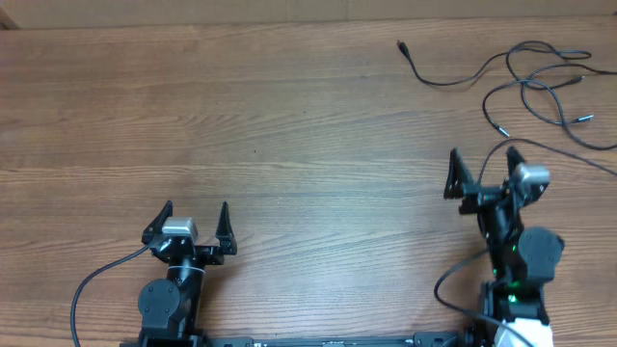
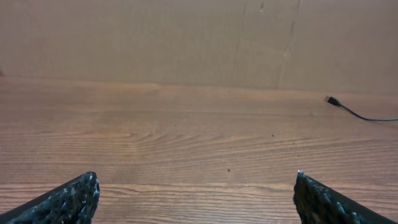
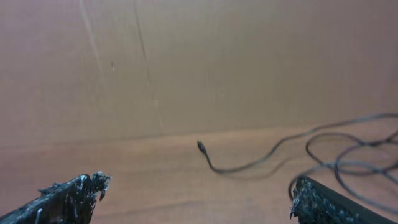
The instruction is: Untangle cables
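Note:
The cables (image 1: 540, 82) lie in a loose tangle of thin black loops at the table's far right. One strand runs left out of the tangle and ends in a small plug (image 1: 401, 44). My right gripper (image 1: 482, 154) stands open just short of the tangle, nothing between its fingers. In the right wrist view the plug (image 3: 201, 146) and the loops (image 3: 348, 165) lie ahead of the open gripper (image 3: 198, 183). My left gripper (image 1: 197, 207) is open and empty near the front left, far from the cables. The left wrist view catches only the plug (image 2: 333, 100) at far right, beyond the gripper (image 2: 196, 180).
The wooden table (image 1: 289, 125) ends at a brown cardboard wall (image 2: 186, 37) along its far edge. A thick arm cable (image 1: 96, 280) curves out beside the left base, and another (image 1: 453, 280) loops beside the right base.

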{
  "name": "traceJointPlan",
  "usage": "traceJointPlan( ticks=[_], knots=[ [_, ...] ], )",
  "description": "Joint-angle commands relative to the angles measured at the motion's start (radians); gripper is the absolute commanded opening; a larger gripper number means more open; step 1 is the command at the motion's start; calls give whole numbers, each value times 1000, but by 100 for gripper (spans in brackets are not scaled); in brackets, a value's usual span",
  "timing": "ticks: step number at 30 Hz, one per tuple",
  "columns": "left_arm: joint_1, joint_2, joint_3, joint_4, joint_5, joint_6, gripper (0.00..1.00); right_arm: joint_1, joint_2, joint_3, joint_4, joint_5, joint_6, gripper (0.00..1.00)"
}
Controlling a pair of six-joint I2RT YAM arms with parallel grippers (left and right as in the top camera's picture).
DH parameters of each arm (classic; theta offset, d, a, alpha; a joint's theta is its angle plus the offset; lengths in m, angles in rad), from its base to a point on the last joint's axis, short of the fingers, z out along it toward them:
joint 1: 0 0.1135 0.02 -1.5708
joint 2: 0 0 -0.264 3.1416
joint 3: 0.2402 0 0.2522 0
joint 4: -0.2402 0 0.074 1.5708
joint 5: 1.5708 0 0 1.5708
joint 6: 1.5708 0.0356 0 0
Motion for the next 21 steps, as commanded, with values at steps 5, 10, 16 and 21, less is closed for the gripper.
traceJointPlan(
  ticks=[5, 10, 16, 21],
  knots=[
    [6, -8, -3, 0, -10, 30, 100, 3, -176, -125, -55, 16, 16, 100],
    [6, -8, -3, 0, -10, 30, 100, 3, -224, -126, -120, 19, 18, 100],
    [6, -8, -3, 0, -10, 30, 100, 3, -282, -126, -272, 19, 25, 100],
    [6, -8, -3, 0, -10, 30, 99, 3, -341, -126, -436, 18, 25, 100]
  ],
)
